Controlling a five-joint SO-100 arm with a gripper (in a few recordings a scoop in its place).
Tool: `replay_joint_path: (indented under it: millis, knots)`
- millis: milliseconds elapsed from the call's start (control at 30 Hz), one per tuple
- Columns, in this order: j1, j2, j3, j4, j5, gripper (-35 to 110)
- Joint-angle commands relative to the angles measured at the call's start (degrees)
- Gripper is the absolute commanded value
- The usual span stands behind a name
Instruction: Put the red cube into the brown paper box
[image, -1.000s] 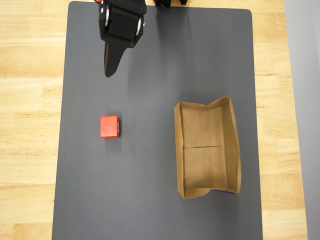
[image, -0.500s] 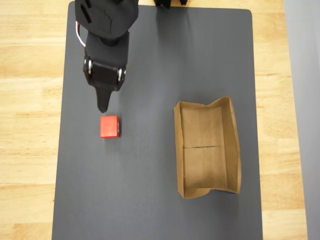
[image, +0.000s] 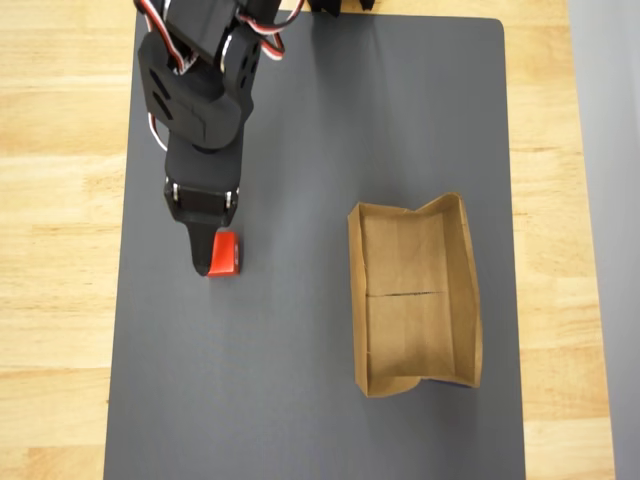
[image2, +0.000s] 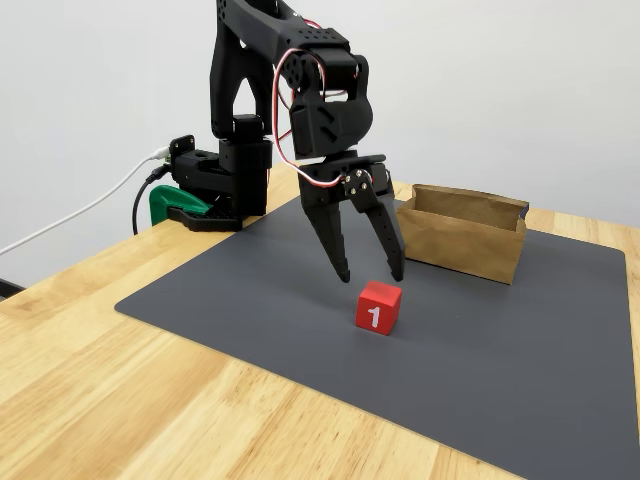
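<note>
The red cube (image: 228, 255) (image2: 378, 306) rests on the dark mat, left of centre in the overhead view, and its front face bears a white "1" in the fixed view. My black gripper (image: 212, 250) (image2: 371, 274) hangs open just above it. The fingertips spread over the cube's top without touching it, and nothing is between them. From above, the gripper hides the cube's left part. The brown paper box (image: 356, 300) (image2: 465, 245) lies open and empty to the right in the overhead view, well apart from the cube.
A dark grey mat (image: 300, 410) (image2: 500, 380) covers most of the wooden table (image: 60, 250). The arm's base with a green clamp (image2: 178, 206) and a white cable (image2: 70, 222) stands at the mat's far edge.
The arm has swung down the overhead picture from the mat's top edge to the cube and now covers its left part. Cube and box have not moved.
</note>
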Motion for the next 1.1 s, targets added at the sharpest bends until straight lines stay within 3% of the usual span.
replay_joint_path:
  millis: [0,1067]
  knots:
    - [0.0,-0.35,-2.37,-0.26,-0.62,26]
    - [-0.26,-14.33,-17.75,10.55,-2.55,16]
